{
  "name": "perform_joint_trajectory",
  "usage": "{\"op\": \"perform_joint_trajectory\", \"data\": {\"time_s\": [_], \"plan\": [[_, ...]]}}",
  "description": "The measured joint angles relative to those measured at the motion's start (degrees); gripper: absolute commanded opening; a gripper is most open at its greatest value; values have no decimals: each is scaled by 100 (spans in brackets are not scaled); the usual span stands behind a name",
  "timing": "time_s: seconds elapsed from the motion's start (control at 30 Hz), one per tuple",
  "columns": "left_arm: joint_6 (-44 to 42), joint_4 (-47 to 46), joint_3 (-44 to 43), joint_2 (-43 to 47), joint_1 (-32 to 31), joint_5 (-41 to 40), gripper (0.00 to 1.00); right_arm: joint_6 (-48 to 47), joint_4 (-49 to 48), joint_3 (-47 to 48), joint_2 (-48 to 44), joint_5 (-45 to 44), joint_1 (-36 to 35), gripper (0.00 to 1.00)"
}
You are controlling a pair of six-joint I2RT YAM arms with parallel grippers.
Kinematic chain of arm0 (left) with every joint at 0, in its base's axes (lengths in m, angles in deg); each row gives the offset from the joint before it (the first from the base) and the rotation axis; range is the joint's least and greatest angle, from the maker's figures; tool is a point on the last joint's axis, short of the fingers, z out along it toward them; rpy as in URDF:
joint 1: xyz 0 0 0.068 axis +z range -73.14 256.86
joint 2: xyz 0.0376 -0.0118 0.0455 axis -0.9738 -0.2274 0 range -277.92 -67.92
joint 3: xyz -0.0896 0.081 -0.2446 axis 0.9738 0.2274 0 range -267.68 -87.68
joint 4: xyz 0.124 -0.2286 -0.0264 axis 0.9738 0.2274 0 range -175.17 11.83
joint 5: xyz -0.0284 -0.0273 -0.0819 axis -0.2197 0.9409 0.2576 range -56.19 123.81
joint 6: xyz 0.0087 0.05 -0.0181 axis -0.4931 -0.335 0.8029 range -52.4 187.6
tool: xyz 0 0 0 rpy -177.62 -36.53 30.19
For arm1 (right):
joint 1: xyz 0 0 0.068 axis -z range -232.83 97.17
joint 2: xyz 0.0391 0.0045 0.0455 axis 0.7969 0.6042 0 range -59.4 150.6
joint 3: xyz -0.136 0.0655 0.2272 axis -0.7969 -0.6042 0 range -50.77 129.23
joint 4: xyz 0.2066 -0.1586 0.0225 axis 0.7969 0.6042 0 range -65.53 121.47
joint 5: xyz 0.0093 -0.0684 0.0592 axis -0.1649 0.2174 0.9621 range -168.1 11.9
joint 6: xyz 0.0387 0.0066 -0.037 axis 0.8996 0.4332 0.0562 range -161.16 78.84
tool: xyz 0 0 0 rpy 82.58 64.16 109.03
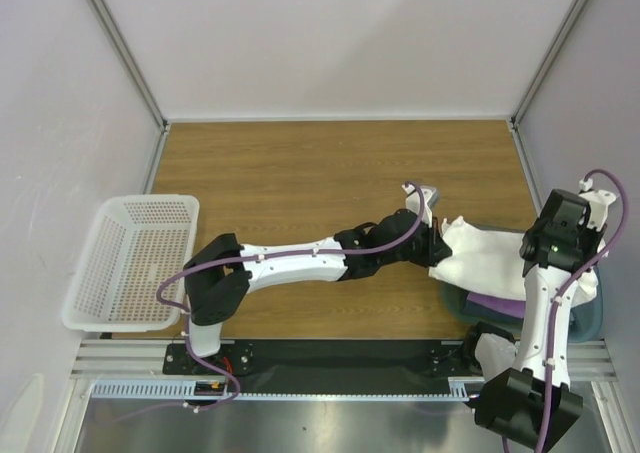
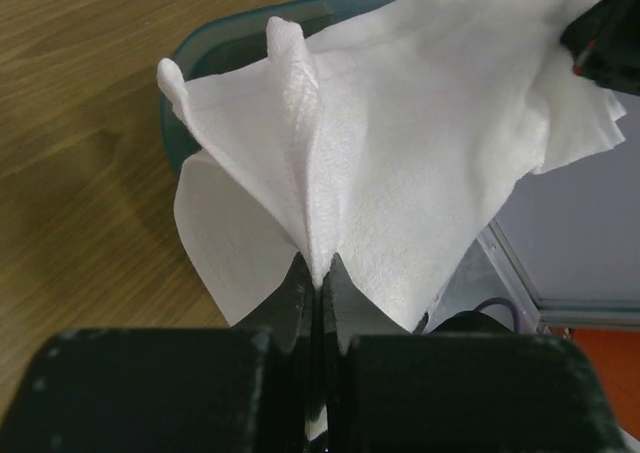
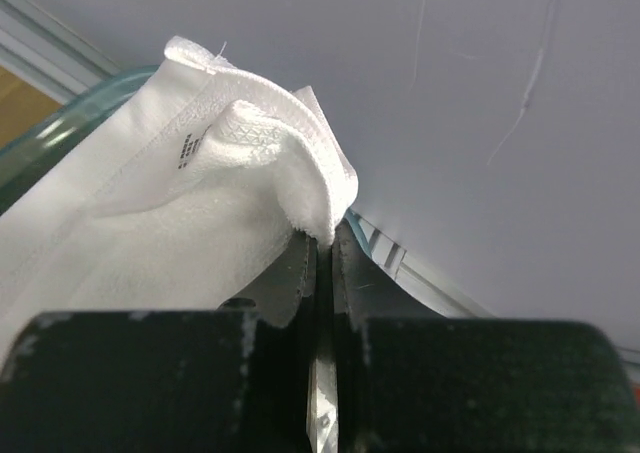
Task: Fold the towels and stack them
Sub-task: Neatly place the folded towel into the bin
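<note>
Near edge: both arm bases. L arm reaches rightward across the wooden table (image 1: 320,173); R arm stands upright over the near-right corner. Just past the R base: translucent teal bin (image 1: 598,308) w/ purple towel (image 1: 497,303) lying inside, mostly covered, so can't tell if folded. Over the bin, the large white towel (image 1: 485,258) is held up and strung btw the two arms. Left gripper (image 2: 318,273): jaws pinched tight on the towel's left-side edge, cloth bunched into pleats that fan out from the pinch. Right gripper (image 3: 325,238): likewise clamped, on a hemmed corner w/ a small printed tag beside the stitching. Cloth sags btw the two pinches, wrinkled, not spread; lower part appears to trail onto the bin. Near-left: white perforated basket (image 1: 130,263) at the table's left edge, well apart from the action, nothing seen in it. Far half of table: bare wood, no folded item, no stack. No other towel made out in any view; one may be buried under the white one, can't say. Progress (judgement): early. No folds done, nothing stacked; white towel merely held above the bin. Left to do: lay white towel flat on the wood and fold it, do the same for the purple towel + any remainder, then pile them. Risk: bunched grips could leave the sheet twisted when laid down.
</note>
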Motion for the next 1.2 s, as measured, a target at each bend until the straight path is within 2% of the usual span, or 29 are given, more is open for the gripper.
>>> {"op": "perform_joint_trajectory", "data": {"time_s": [0.23,0.63,0.9,1.0,1.03,1.07,1.17,1.2], "plan": [[2,-267,0,-293,-330,-398,0,-922,-1088,-1244,-190,-310,122,0],[11,-815,160,-723,-472,-551,0,-1338,-2385,-1696,-26,-323,256,0],[2,-879,155,-1014,-490,-592,0,-1488,-2758,-2037,-33,-269,284,0],[-2,-870,70,-1088,-490,-651,2,-1504,-2809,-2140,-103,-262,289,11],[-7,-855,2,-1137,-490,-658,4,-1504,-2822,-2192,-153,-264,291,20],[-13,-822,-79,-1198,-487,-662,6,-1512,-2833,-2240,-205,-262,295,24],[-59,-748,-258,-1338,-487,-671,18,-1508,-2837,-2352,-393,-267,306,40],[-70,-710,-295,-1357,-490,-671,26,-1508,-2820,-2363,-452,-262,313,45]]}}
